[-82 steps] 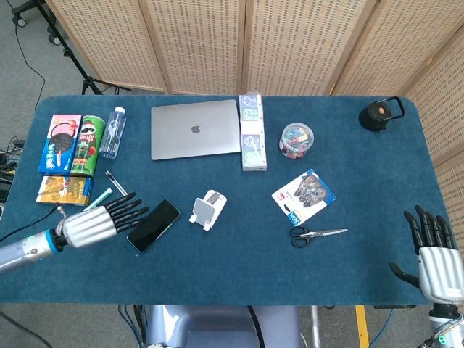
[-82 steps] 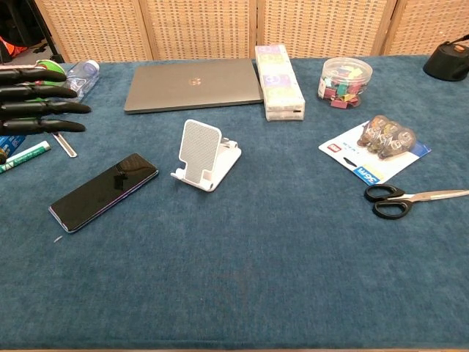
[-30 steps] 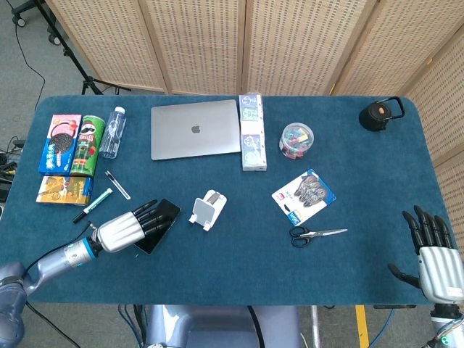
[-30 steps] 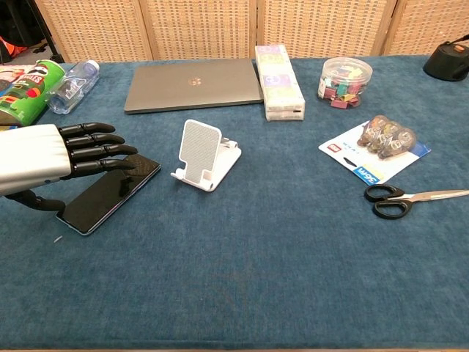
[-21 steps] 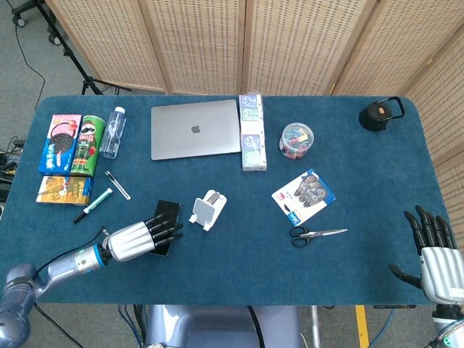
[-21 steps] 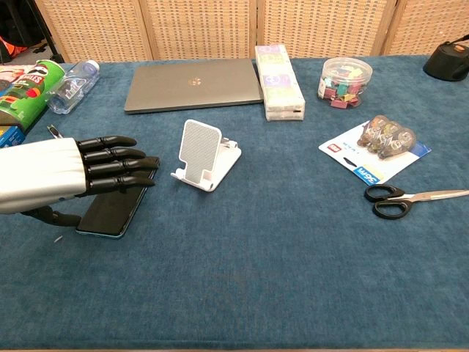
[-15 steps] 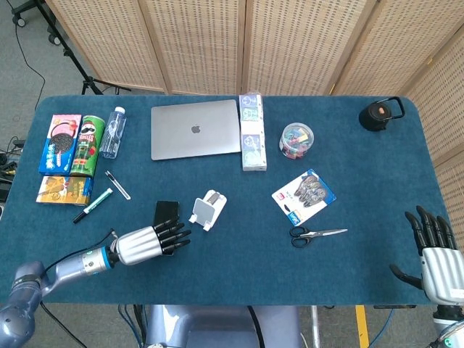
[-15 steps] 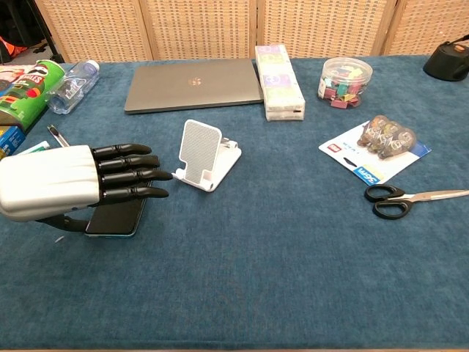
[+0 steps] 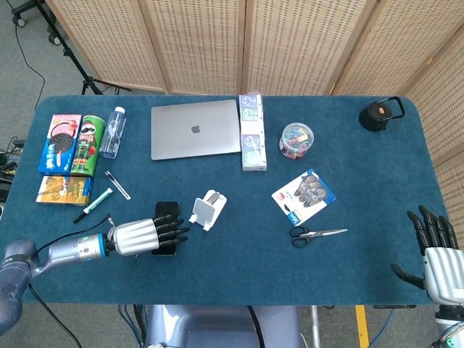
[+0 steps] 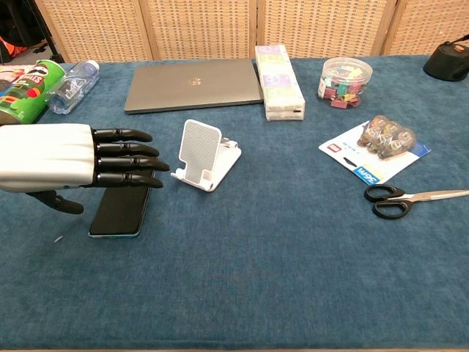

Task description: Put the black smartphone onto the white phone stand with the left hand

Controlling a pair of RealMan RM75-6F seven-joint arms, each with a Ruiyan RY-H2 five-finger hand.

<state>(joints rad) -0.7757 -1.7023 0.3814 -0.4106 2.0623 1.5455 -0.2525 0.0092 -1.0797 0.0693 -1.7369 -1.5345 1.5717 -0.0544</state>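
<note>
The black smartphone (image 10: 119, 213) lies flat on the blue cloth, its long side pointing away from me, left of the white phone stand (image 10: 205, 156). My left hand (image 10: 80, 160) hovers just above the phone with its fingers stretched out towards the stand and the thumb hanging down at the left; it holds nothing. In the head view the left hand (image 9: 148, 235) covers the near half of the smartphone (image 9: 167, 212), and the stand (image 9: 208, 209) is close on the right. My right hand (image 9: 437, 254) waits with spread fingers off the table's near right corner.
A closed laptop (image 10: 192, 83), a pastel box (image 10: 278, 72) and a jar of clips (image 10: 344, 78) stand behind the stand. Scissors (image 10: 410, 198) and a tape pack (image 10: 377, 149) lie at the right. A bottle (image 9: 112, 132), a chips can (image 9: 88, 145), snack boxes and pens (image 9: 116, 185) are at the left.
The left hand swept over the phone from the left and turned it from a slant to pointing straight away. Meanwhile the hand came down and moved in over the phone.
</note>
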